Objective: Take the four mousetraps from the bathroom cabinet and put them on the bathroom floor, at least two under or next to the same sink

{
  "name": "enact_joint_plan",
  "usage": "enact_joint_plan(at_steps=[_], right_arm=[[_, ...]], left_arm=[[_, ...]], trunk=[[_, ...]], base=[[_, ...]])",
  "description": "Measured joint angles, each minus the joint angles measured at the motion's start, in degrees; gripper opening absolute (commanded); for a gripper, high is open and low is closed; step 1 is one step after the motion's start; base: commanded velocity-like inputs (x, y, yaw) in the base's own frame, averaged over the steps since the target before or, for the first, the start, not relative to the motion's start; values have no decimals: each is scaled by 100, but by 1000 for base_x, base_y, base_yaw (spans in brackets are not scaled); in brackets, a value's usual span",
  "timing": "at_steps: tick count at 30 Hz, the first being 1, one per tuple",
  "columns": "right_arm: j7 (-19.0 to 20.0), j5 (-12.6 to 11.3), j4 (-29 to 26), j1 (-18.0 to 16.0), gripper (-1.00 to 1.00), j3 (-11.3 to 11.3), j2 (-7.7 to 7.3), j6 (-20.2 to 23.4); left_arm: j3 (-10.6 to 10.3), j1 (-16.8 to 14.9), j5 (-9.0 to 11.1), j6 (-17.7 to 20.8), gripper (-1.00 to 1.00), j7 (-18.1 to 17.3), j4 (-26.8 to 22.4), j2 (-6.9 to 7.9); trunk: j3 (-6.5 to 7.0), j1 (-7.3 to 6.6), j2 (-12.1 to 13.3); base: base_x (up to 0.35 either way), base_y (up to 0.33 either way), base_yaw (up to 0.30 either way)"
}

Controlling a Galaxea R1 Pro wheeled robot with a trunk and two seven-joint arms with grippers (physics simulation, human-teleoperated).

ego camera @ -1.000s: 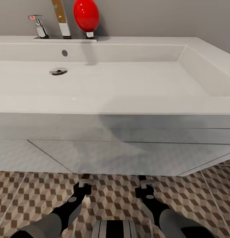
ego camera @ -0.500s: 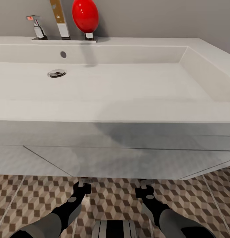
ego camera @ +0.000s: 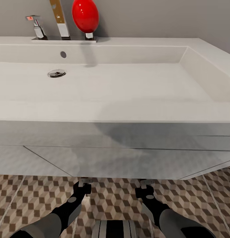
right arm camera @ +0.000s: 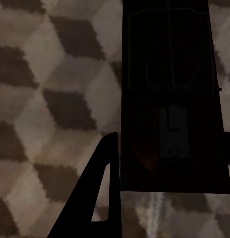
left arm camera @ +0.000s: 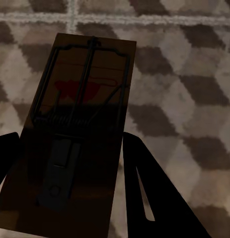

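Observation:
The wide white sink (ego camera: pixel 115 112) with chrome tap (ego camera: pixel 37 26) and round drain (ego camera: pixel 57 73) hangs in front of me. Both arms reach low under its front edge, over the cube-patterned bathroom floor (ego camera: pixel 111 200). My left gripper (ego camera: pixel 85 181) is shut on a brown wooden mousetrap (left arm camera: pixel 80 114), whose long edges sit against both dark fingers (left arm camera: pixel 144 178). My right gripper (ego camera: pixel 146 181) is shut on a second mousetrap (right arm camera: pixel 169 99) in the same way. Both traps lie flat, wire side up, close above the shadowed tiles. The cabinet is out of view.
A red egg-shaped object (ego camera: pixel 85 15) and the tap's tall spout stand on the sink's back ledge by the grey wall. The sink's underside slopes down just above my wrists. Open tiles spread left and right of my arms.
The head view shifted slightly a second ago, so the sink sits a little lower in the picture. Both arms and traps have stayed put since.

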Motion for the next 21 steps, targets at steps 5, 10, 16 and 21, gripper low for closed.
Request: enact_joint_plan(at_steps=[5, 10, 16, 21], right_arm=[[0, 0, 2, -2, -100, 4, 4, -4], [0, -27, 12, -4, -100, -4, 6, 9], [0, -29, 67, 0, -100, -7, 8, 22], [0, -29, 78, 2, -100, -4, 9, 20]], left_arm=[[5, 0, 10, 32, -100, 3, 44, 1], [26, 0, 34, 285, -100, -29, 106, 15], [34, 0, 32, 511, -100, -39, 132, 27], [36, 0, 31, 540, -100, -45, 139, 31]], trunk=[[0, 0, 0], [0, 0, 0], [0, 0, 0], [0, 0, 0]], base=[[0, 0, 0], [0, 0, 0], [0, 0, 0], [0, 0, 0]])
